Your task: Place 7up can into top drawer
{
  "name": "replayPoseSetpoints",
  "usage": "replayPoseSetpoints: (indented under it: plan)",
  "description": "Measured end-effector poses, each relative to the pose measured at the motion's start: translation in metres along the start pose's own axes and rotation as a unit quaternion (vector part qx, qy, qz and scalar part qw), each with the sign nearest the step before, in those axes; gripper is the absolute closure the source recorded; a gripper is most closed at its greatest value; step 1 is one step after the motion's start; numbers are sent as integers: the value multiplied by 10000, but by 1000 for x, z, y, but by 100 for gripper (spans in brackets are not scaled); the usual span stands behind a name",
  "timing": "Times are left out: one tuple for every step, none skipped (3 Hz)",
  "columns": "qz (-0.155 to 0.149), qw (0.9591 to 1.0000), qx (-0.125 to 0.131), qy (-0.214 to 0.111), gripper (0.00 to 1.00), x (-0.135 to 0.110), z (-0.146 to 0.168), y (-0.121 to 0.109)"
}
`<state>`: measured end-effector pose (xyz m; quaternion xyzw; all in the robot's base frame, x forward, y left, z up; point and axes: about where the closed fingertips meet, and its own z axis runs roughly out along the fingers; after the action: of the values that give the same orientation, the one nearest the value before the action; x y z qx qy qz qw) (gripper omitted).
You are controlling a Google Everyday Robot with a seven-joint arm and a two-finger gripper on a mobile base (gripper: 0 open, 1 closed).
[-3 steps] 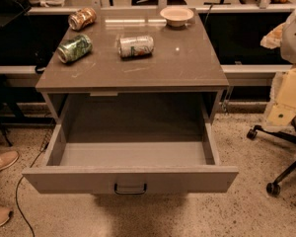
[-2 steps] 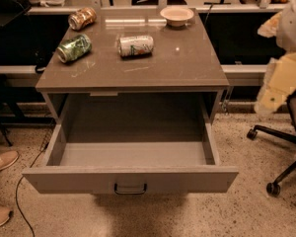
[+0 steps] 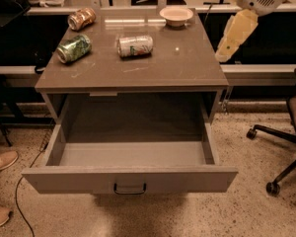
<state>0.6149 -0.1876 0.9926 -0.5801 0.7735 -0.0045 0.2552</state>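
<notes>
The 7up can (image 3: 135, 46), pale silver with green lettering, lies on its side on the grey cabinet top (image 3: 153, 70), left of centre. The top drawer (image 3: 130, 178) is pulled wide open below, and its floor (image 3: 133, 153) is bare. A dark pull handle (image 3: 129, 188) sits at the centre of the front panel. My gripper (image 3: 223, 55), cream-coloured under a white wrist, hangs at the upper right. It is just off the cabinet's right edge, well right of the can, and holds nothing that I can see.
A dark-green can (image 3: 74, 48) and an orange-brown can (image 3: 82, 19) lie on the cabinet top's left side. A white bowl (image 3: 176, 15) stands at the back. An office chair (image 3: 286, 132) is on the right. A person's shoes (image 3: 2, 162) are on the floor at left.
My arm and gripper have moved left and up, from the right edge of the view toward the cabinet's right side. The cans and drawer have not moved.
</notes>
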Motion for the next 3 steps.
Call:
replayPoseSetpoints:
  plan:
    - [120, 9998, -168, -28, 0, -27, 46, -28]
    - [165, 9992, -318, 201, 0, -52, 103, -46]
    - [168, 9992, -315, 190, 0, -53, 106, -46]
